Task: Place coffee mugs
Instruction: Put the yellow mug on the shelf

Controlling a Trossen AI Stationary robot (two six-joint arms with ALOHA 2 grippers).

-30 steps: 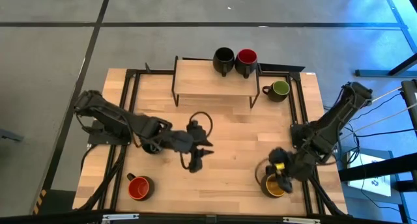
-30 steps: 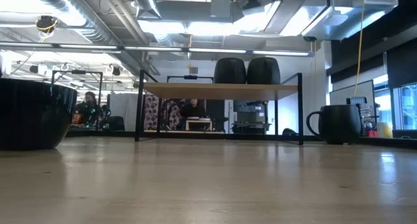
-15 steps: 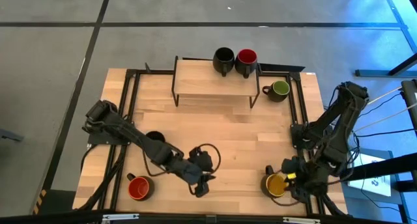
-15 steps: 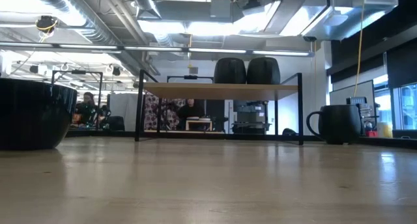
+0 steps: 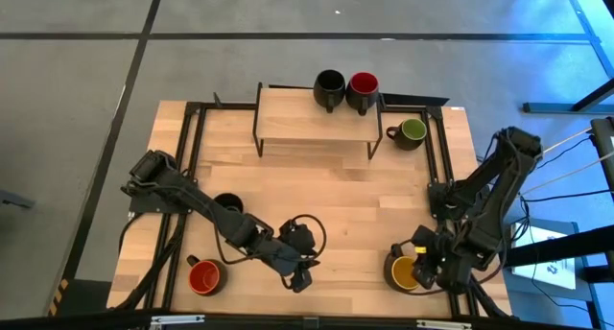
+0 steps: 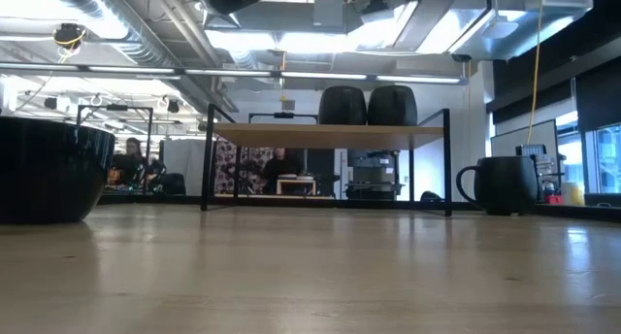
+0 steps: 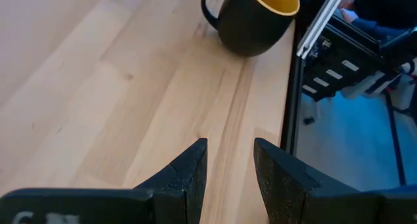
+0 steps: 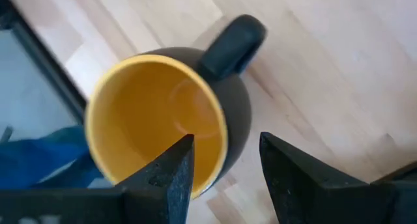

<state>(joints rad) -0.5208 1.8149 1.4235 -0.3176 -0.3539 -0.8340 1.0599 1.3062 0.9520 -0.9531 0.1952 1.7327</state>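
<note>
Directly beneath the right gripper [image 8: 221,165], whose released jaws straddle its rim, sits the yellow mug [image 8: 163,120] on the surface [image 5: 345,215]. Ahead of the left gripper [image 7: 228,162], jaws parted and empty, that same mug stands well apart.

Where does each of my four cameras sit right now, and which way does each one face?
High view: overhead, facing straight down on the table; shows both arms, left end effector and right end effector.
Low view: at tabletop height, facing level toward the shelf; only a dark bit of an arm shows at the top.
Left wrist view: on the left arm, facing the yellow mug past its own fingers.
Right wrist view: on the right arm, directly above that mug.
Shared: both wrist views show the yellow mug.
</note>
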